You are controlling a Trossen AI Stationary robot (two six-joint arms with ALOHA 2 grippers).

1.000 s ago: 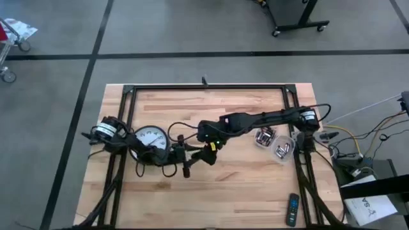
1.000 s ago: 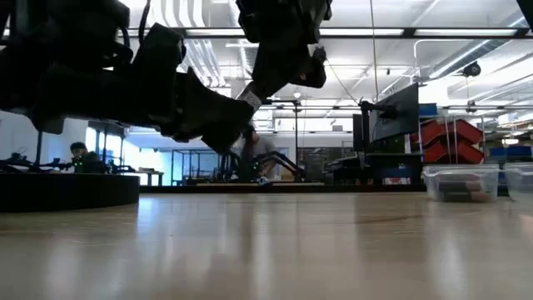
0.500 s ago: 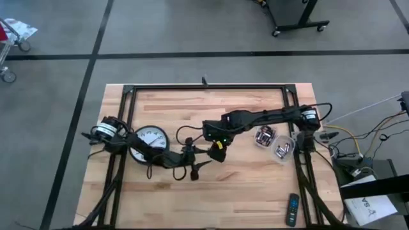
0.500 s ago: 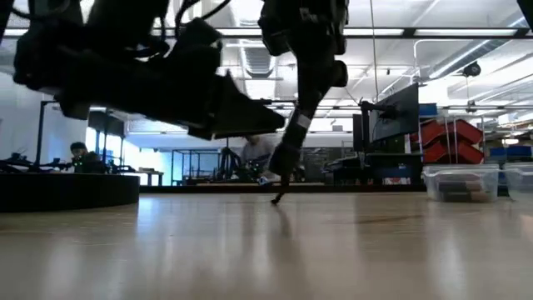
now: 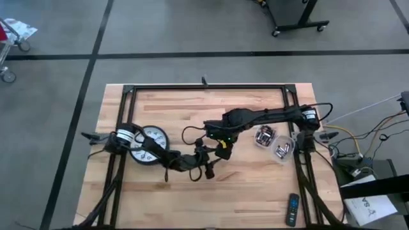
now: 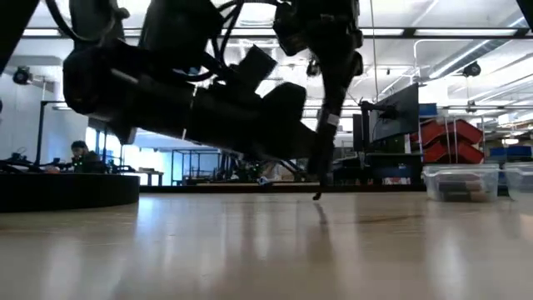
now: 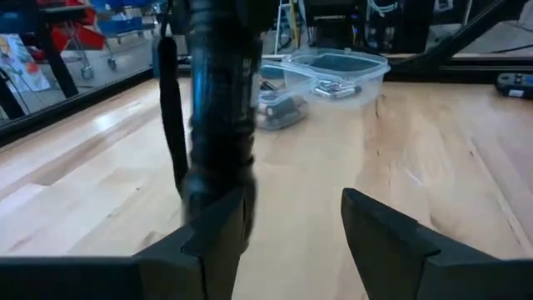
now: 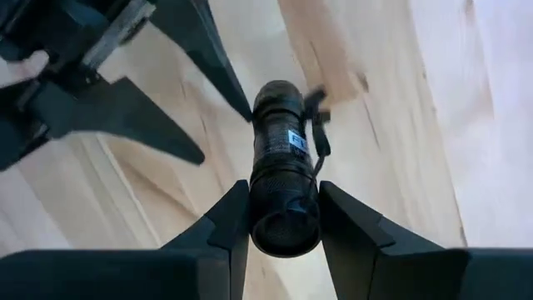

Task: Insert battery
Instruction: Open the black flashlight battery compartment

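My right gripper (image 5: 221, 148) is shut on a black flashlight (image 8: 283, 142) with a wrist strap (image 7: 171, 117), at the table's middle. The flashlight hangs nearly upright above the wood (image 6: 331, 117). My left gripper (image 5: 208, 167) is open just on its near-left side. Its fingers (image 7: 223, 218) stand low by the flashlight's lower end (image 7: 215, 179). Batteries (image 7: 281, 108) lie in two clear containers (image 5: 273, 142) to the right. My right gripper pinches the flashlight's barrel near its upper end (image 8: 263, 204) between its two fingers. The fingers come from above and point down along the barrel, one on each side. The flashlight hangs below them, clear of the table, its strap dangling beside it. My left gripper has one fingertip (image 8: 241, 104) right beside the flashlight's lower end; I cannot tell whether it touches.
A round white clock (image 5: 147, 142) lies at the left under the left arm. A remote (image 5: 292, 209) lies by the near right corner. A black metal frame (image 5: 204, 88) edges the table. Bare wood stretches along the near side.
Both grippers have gone toward the table's right edge. The left arm has stretched out and brought its open gripper up to the flashlight's lower end. The flashlight, slanted a second ago, now hangs nearly upright under my right gripper.
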